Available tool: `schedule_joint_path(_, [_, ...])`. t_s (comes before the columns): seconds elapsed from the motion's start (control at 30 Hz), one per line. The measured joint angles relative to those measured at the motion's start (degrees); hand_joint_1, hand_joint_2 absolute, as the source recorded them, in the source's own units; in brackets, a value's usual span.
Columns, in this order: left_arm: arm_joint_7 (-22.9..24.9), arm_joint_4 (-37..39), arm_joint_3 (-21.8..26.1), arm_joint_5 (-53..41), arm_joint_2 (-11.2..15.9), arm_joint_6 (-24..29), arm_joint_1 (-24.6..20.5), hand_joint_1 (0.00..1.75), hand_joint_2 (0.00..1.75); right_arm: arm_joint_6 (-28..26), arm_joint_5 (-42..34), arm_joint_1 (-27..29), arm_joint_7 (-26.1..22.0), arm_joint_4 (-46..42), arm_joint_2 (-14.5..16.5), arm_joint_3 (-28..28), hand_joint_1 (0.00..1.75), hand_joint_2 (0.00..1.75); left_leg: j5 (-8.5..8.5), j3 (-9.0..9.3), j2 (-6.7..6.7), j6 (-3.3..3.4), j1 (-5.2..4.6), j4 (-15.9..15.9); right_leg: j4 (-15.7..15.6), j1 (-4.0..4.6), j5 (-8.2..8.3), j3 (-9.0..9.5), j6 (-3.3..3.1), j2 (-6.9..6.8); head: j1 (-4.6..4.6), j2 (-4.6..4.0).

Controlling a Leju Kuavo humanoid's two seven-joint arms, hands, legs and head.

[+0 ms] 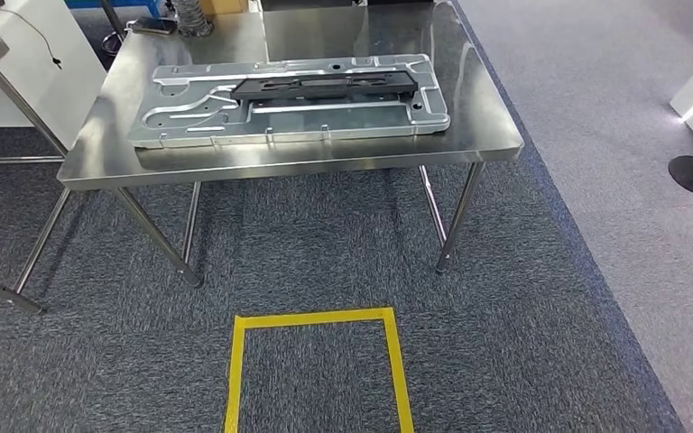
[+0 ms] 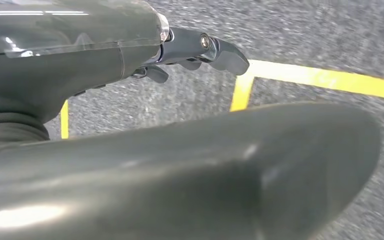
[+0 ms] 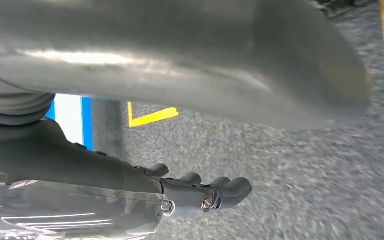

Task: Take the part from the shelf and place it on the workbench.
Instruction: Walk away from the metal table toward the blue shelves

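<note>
Both hands are hanging empty over the carpet, left hand [image 2: 130, 60] and right hand [image 3: 145, 190] with fingers loosely extended, gripping nothing. Well ahead of them, the part [image 1: 293, 99] is lying flat on the workbench [image 1: 487, 135], so placement looks done; the next move is probably just standing clear.

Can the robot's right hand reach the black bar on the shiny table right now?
Probably not yet. The right hand hangs low over the grey carpet, holding nothing, while the long black bar lies on the silver stamped metal panel atop the steel workbench, beyond the yellow tape square.
</note>
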Motion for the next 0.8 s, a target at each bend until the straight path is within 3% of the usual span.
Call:
schedule_joint_path(0.03, [-0.04,0.00,0.00,-0.03,0.00,0.02,-0.07,0.00,0.00,0.38,-0.10,-0.03,-0.21,0.01,0.01,-0.01,0.00,0.00,1.55,2.68,-0.03,0.24,-0.01,-3.04,0.29,0.02,0.57,-0.90,0.16,0.03,0.00,0.00])
schedule_joint_path(0.07, [-0.10,0.00,-0.01,-0.10,0.01,0.03,-0.18,0.00,0.00,0.72,-0.22,-0.06,-0.51,0.03,0.04,-0.02,0.00,0.00,1.92,6.00,-0.10,0.56,-0.08,-7.37,0.56,0.07,1.07,-1.64,0.38,0.05,0.00,-0.01])
schedule_joint_path(0.13, [-0.26,0.00,-0.05,-0.33,0.01,0.02,-0.41,0.00,0.00,1.19,-0.56,-0.14,-1.21,0.07,0.13,-0.04,0.00,0.00,0.59,11.14,-0.24,1.32,-0.38,-15.21,0.80,0.13,2.09,-2.37,1.00,0.02,0.01,-0.01])
schedule_joint_path(0.17, [-0.34,0.00,-0.09,-0.45,0.02,0.00,-0.48,0.00,0.00,1.32,-0.71,-0.18,-1.52,0.08,0.16,-0.06,0.00,0.00,-0.10,12.24,-0.28,1.71,-0.60,-17.31,0.71,0.11,2.66,-2.50,1.38,-0.03,0.01,-0.01])
schedule_joint_path(0.2, [-0.44,0.00,-0.14,-0.56,0.01,-0.02,-0.46,0.00,0.00,1.44,-0.86,-0.16,-1.77,0.08,0.16,-0.08,0.00,0.00,0.07,12.19,-0.25,2.13,-0.70,-18.05,0.54,0.09,3.29,-2.60,1.80,-0.08,0.01,-0.01])
schedule_joint_path(0.23, [-0.56,0.01,-0.17,-0.65,0.01,-0.06,-0.44,0.00,0.00,1.51,-0.97,-0.14,-1.98,0.08,0.13,-0.12,0.00,0.00,0.69,11.66,-0.10,2.55,-0.68,-18.03,0.53,-0.03,3.43,-2.79,2.15,0.00,0.01,0.00])
schedule_joint_path(0.27, [-0.68,0.01,-0.22,-0.69,0.01,-0.10,-0.44,0.00,0.00,1.57,-1.02,-0.11,-2.16,0.08,0.10,-0.16,0.00,0.00,1.39,11.05,0.02,3.05,-0.61,-18.10,1.04,-0.11,2.52,-3.16,2.47,0.11,0.01,0.00])
schedule_joint_path(0.3, [-0.81,0.02,-0.27,-0.72,0.03,-0.15,-0.44,0.00,0.00,1.64,-1.06,-0.06,-2.27,0.09,0.07,-0.20,0.00,0.00,2.20,10.30,0.15,3.51,-0.51,-18.23,2.49,-0.18,0.45,-3.73,2.73,0.23,0.01,-0.01])
schedule_joint_path(0.33, [-0.92,0.02,-0.32,-0.72,0.05,-0.19,-0.46,0.00,0.00,1.73,-1.09,-0.06,-2.44,0.10,0.04,-0.24,0.00,0.00,2.97,9.42,0.26,3.86,-0.50,-18.25,5.20,-0.33,-2.72,-4.48,2.91,0.34,0.01,-0.01])
schedule_joint_path(0.4, [-1.00,0.02,-0.38,-0.72,0.11,-0.25,-0.45,0.00,0.00,1.90,-1.16,-0.09,-2.84,0.13,0.04,-0.27,0.00,0.00,4.47,7.40,0.31,4.18,-0.67,-18.08,12.61,-0.42,-8.33,-5.91,3.26,0.37,0.01,-0.01])
schedule_joint_path(0.43, [-1.01,0.02,-0.39,-0.73,0.13,-0.28,-0.44,0.00,0.00,1.95,-1.19,-0.11,-3.03,0.14,0.02,-0.28,0.00,0.00,5.21,6.30,0.35,4.17,-0.72,-17.86,15.73,-0.45,-9.20,-6.07,3.42,0.37,0.01,0.00])
schedule_joint_path(0.47, [-1.02,0.02,-0.41,-0.74,0.13,-0.30,-0.44,0.00,0.00,1.97,-1.21,-0.14,-3.17,0.15,-0.01,-0.30,0.00,0.00,5.87,5.16,0.38,4.09,-0.75,-17.55,17.29,-0.45,-8.51,-5.51,3.51,0.37,0.02,0.00])
schedule_joint_path(0.5, [-1.02,0.02,-0.42,-0.75,0.13,-0.32,-0.45,0.00,0.00,2.00,-1.21,-0.17,-3.28,0.15,-0.05,-0.30,0.00,0.00,6.49,3.96,0.40,3.97,-0.74,-17.13,16.98,-0.46,-6.84,-4.03,3.53,0.37,0.02,-0.01])
schedule_joint_path(0.57, [-1.03,0.02,-0.45,-0.74,0.13,-0.32,-0.51,0.00,0.00,2.14,-1.21,-0.38,-3.49,0.15,-0.14,-0.31,0.00,0.00,7.52,1.82,0.38,3.62,-0.75,-16.08,10.59,-0.39,-4.47,1.90,3.14,0.37,0.02,-0.01])
schedule_joint_path(0.63, [-1.05,0.02,-0.47,-0.70,0.10,-0.27,-0.60,0.00,0.00,2.32,-1.23,-0.72,-3.63,0.15,-0.23,-0.31,0.00,0.00,8.33,0.42,0.42,3.11,-0.88,-15.08,1.89,-0.11,-5.83,8.07,2.41,0.37,0.01,0.00])
schedule_joint_path(0.67, [-1.06,0.02,-0.48,-0.65,0.10,-0.18,-0.64,0.00,0.00,2.44,-1.25,-0.85,-3.66,0.15,-0.26,-0.32,0.00,0.00,8.78,0.01,0.49,2.79,-0.91,-14.85,-0.74,0.08,-6.80,9.61,2.02,0.38,0.01,0.00])
schedule_joint_path(0.73, [-1.07,0.02,-0.48,-0.47,0.12,0.12,-0.65,0.00,0.00,2.62,-1.27,-0.89,-3.56,0.16,-0.26,-0.33,0.00,0.00,9.46,-0.48,0.56,2.09,-0.83,-14.76,-2.01,0.10,-6.90,9.47,1.19,0.31,0.01,0.00])
schedule_joint_path(0.77, [-1.03,0.02,-0.48,-0.37,0.14,0.32,-0.60,0.00,0.00,2.71,-1.28,-0.82,-3.47,0.17,-0.25,-0.35,0.00,0.00,8.88,-0.78,0.44,1.73,-0.73,-14.40,-2.01,0.02,-6.35,9.00,0.76,0.23,0.01,0.00])
schedule_joint_path(0.8, [-0.99,0.02,-0.47,-0.30,0.15,0.52,-0.51,0.00,0.00,2.75,-1.29,-0.75,-3.39,0.19,-0.25,-0.37,0.00,0.00,7.22,-1.24,0.27,1.39,-0.62,-13.24,-2.11,-0.12,-5.74,8.51,0.33,0.12,0.01,0.00])
